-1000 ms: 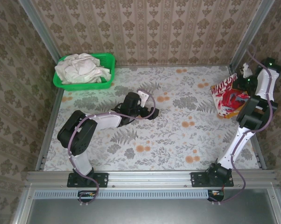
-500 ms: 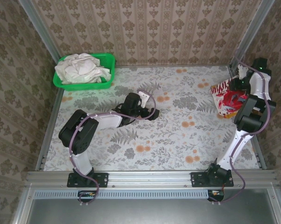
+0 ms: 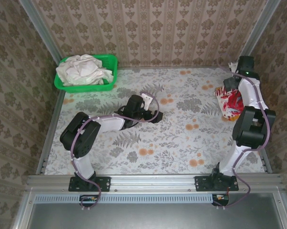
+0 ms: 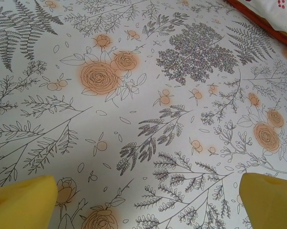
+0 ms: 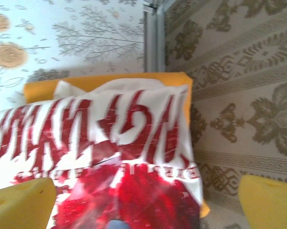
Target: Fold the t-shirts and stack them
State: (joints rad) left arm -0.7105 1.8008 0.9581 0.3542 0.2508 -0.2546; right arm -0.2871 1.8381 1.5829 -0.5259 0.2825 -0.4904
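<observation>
**Fig.** My right pincer (image 5: 146,202): jaws spread wide, holding nothing, above printed t-shirt (image 5: 110,157). Shirt is folded, print up, lying on orange t-shirt (image 5: 105,82), far right of green basket (image 3: 109,61) across counter (image 3: 181,143). Long axis seems crosswise to line toward basket; collar end cannot tell. Judged light, limp, drapes when lifted: pinch folded edge, all layers. My left pincer (image 4: 143,200): wide, empty, right of basket.

Left arm (image 3: 103,124) and right arm (image 3: 249,98) are built from white links and chunky black joints, purplish cables (image 3: 100,190) get looped alongside, yellow pads (image 4: 22,202) are stuck on each gripper (image 4: 146,193).
</observation>
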